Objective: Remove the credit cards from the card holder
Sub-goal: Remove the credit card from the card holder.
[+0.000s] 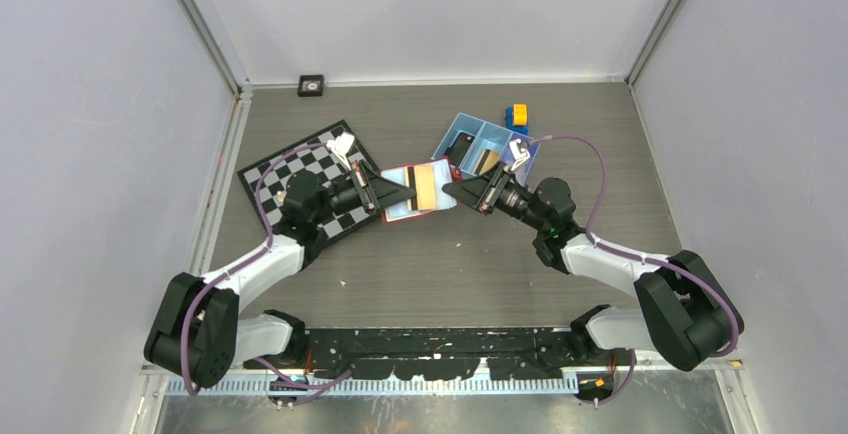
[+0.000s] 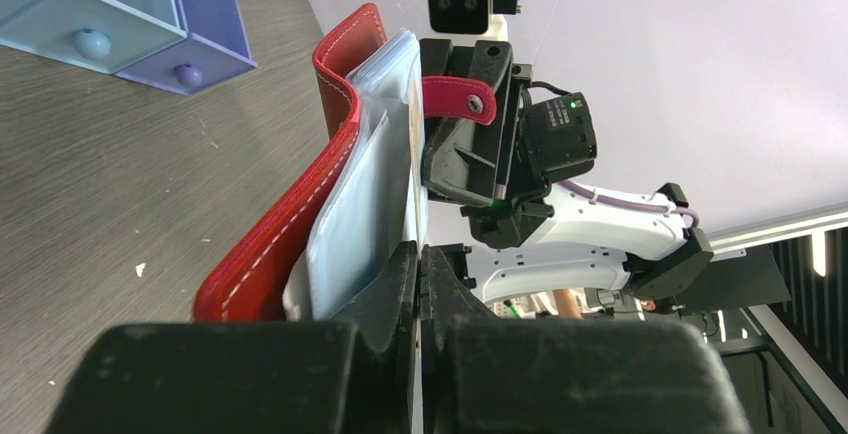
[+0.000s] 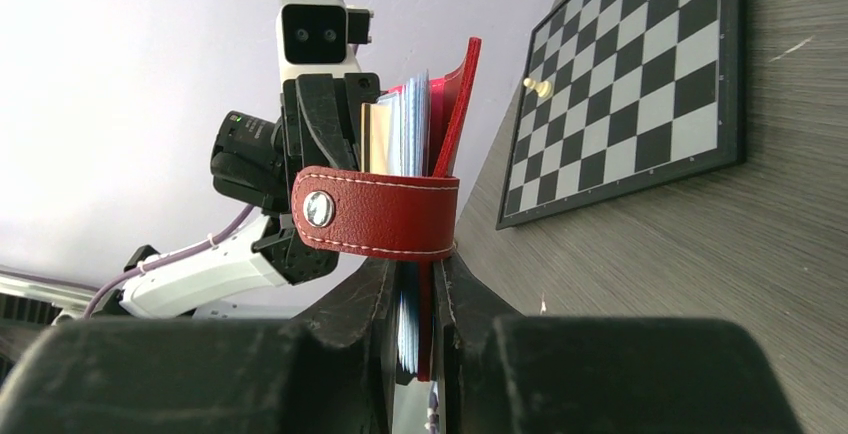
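Note:
The red card holder [image 1: 398, 211] hangs open above the table between my two grippers. Its pale blue lining faces up, and an orange-gold credit card [image 1: 432, 186] lies in it. My left gripper [image 1: 408, 194] is shut on a thin card edge [image 2: 411, 114] at the inner side of the holder [image 2: 300, 204]; the left wrist view shows the fingers pinched together [image 2: 420, 264]. My right gripper [image 1: 447, 190] is shut on the holder's red cover and blue pockets [image 3: 415, 284], just below the snap tab [image 3: 380, 214]. The gold card [image 3: 369, 139] lies flat in the middle of the pockets.
A blue three-compartment tray [image 1: 470, 129] with dark flat items sits behind the right gripper and shows in the left wrist view [image 2: 150, 24]. A yellow-and-blue block [image 1: 518, 114] lies behind it. A chessboard [image 1: 300, 169] with a white piece [image 1: 343, 144] lies under the left arm.

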### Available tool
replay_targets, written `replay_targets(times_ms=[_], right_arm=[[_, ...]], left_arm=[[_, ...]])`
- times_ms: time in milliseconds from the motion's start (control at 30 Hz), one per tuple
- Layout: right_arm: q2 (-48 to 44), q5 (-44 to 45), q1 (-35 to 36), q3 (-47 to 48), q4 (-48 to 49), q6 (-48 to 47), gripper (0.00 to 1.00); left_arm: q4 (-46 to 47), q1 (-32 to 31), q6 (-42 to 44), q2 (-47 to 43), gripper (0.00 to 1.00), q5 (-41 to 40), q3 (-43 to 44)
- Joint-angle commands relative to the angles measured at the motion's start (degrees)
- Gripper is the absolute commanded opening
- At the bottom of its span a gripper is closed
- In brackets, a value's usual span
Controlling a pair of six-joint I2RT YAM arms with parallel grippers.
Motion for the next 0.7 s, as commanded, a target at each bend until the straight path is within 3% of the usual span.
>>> replay_targets(times_ms=[0,400,667], right_arm=[[-3.3,2.4,-1.2,-0.5,-1.8,-1.1,0.09],[-8.4,10.7,-3.0,-0.5,-17.0,-6.0,0.01],[-11.1,15.3,-3.2,-0.4,-23.7,-7.9,0.01]], left_arm=[[-1.1,0.6,1.9,-2.4,0.00,0.3,0.2],[-14.9,2.1,9.4,-7.5,0.00,-3.7,1.2],[-22.1,2.3,12.7,-10.8,0.00,-6.6,2.5]])
